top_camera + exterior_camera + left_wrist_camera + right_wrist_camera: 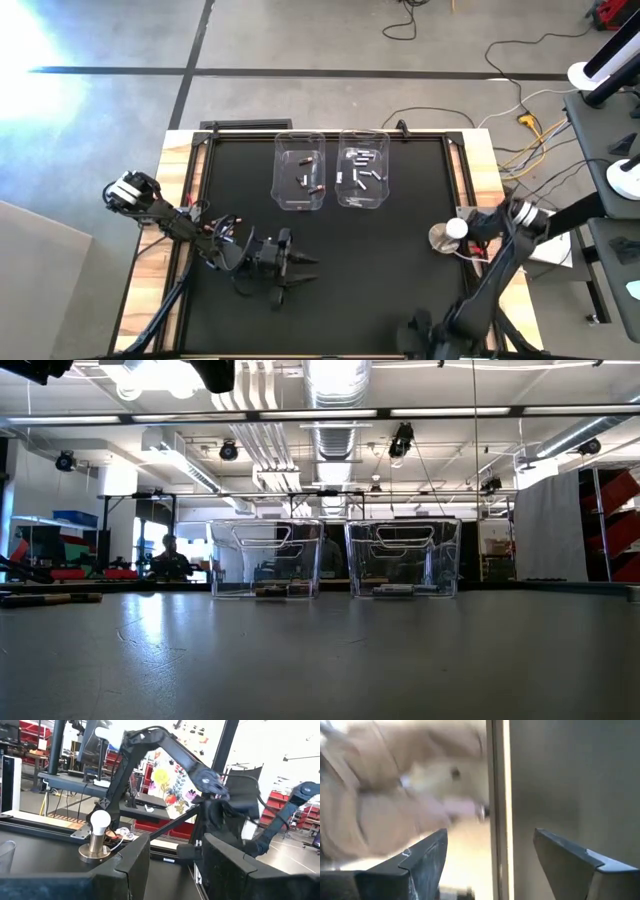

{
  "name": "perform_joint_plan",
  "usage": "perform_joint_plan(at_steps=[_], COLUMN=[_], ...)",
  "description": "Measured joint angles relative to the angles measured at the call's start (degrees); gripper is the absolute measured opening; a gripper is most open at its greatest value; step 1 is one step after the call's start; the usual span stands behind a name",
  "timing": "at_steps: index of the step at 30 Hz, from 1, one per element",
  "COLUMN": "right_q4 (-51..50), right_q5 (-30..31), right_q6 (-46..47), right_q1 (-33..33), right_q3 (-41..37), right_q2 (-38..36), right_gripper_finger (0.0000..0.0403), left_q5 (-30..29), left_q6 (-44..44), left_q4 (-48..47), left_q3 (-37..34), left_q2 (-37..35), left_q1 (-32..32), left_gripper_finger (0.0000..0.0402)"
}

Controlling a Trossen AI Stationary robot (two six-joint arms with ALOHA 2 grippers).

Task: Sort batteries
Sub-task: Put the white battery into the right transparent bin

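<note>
Two clear plastic bins stand side by side at the far middle of the black mat. The left bin (300, 172) (265, 558) holds dark batteries (306, 182) on its floor. Silvery-white batteries (362, 170) lie in the right bin (363, 170) (403, 557). My left gripper (303, 268) (175, 870) hovers open near the table's front left, pointing toward the right edge, with nothing between its fingers. At the table's front edge, right of the middle, my right gripper (483, 233) (490, 865) is open and tipped downward over the mat's border, holding nothing.
A round silver disc with a white bulb (450, 232) (98, 842) and a red wire sits near the right edge, close beside my right arm's base. Wooden rims (180, 200) frame the mat. The mat's middle (370, 270) is free. A person (170, 555) sits far beyond the table.
</note>
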Motion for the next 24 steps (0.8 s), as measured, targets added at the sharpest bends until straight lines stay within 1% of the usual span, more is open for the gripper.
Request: perform_joint_plan(at_steps=[3, 6, 8, 12, 16, 18, 20, 22, 24], right_q4=[-10.8, -18.62, -22.12, -24.73, -28.47, -30.63, -32.12, -32.12, -31.49], right_q5=[-6.95, -10.35, -12.64, -20.59, -26.7, -28.46, -28.63, -29.02, -31.24], right_q6=[0.99, 0.95, 0.97, 1.89, 3.21, 2.92, 1.74, 0.5, -0.73], right_q1=[0.08, 0.24, 0.33, 0.33, -0.07, -0.49, -1.05, -1.54, -2.15], right_q3=[6.5, 10.81, 11.79, 11.13, 8.47, 6.72, 4.77, 2.76, 0.7], right_q2=[5.19, 8.59, 9.85, 10.99, 11.15, 11.02, 10.45, 9.76, 9.38], right_gripper_finger=[0.0288, 0.0291, 0.0298, 0.0315, 0.0315, 0.0308, 0.03, 0.0293, 0.0288], left_q5=[0.01, 0.0, 0.0, 0.0, 0.01, 0.02, 0.02, 0.02, 0.03], left_q6=[0.12, 0.61, 0.99, 2.05, 3.02, 3.4, 3.48, 3.48, 3.48], left_q4=[-0.06, -0.03, 0.03, 0.54, 1.77, 2.26, 2.48, 2.52, 2.49], left_q3=[0.0, 0.0, 0.0, 0.0, 0.0, 0.0, 0.0, 0.0, 0.0], left_q2=[0.0, 0.0, 0.0, 0.0, 0.0, 0.0, 0.0, 0.0, 0.0], left_q1=[-0.1, -0.1, -0.1, -0.1, -0.1, -0.1, -0.1, -0.1, -0.1], left_gripper_finger=[0.0159, 0.0159, 0.0159, 0.0159, 0.0159, 0.0159, 0.0159, 0.0159, 0.0159])
